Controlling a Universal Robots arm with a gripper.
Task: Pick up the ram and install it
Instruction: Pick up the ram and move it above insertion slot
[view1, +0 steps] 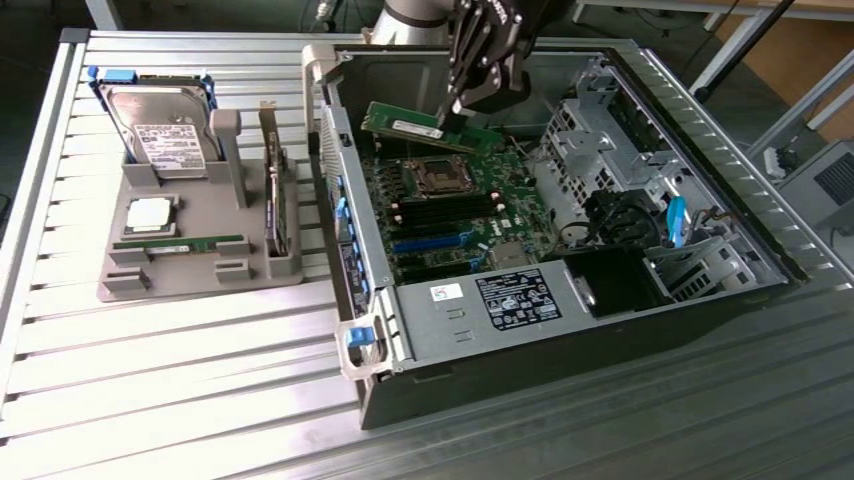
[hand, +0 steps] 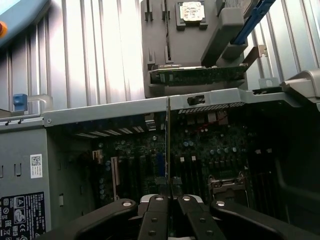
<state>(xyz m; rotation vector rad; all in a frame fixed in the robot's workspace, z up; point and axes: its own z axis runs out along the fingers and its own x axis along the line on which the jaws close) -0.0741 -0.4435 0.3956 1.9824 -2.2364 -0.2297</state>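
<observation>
We note the gripper (view1: 459, 113) clenched on the ram (view1: 403, 124), which hangs above the motherboard (view1: 447, 215) inside the open case (view1: 534, 385).

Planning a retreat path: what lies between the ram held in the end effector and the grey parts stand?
The computer case's side wall stands between the ram and the grey stand, as the exterior view shows.

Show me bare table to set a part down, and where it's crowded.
Bare: the slatted table in front of the gray holder, to the exterior view's left of the computer case. Narrow: the strip between them. Crowded: inside the case, where the jaws hold the ram over the motherboard.
</observation>
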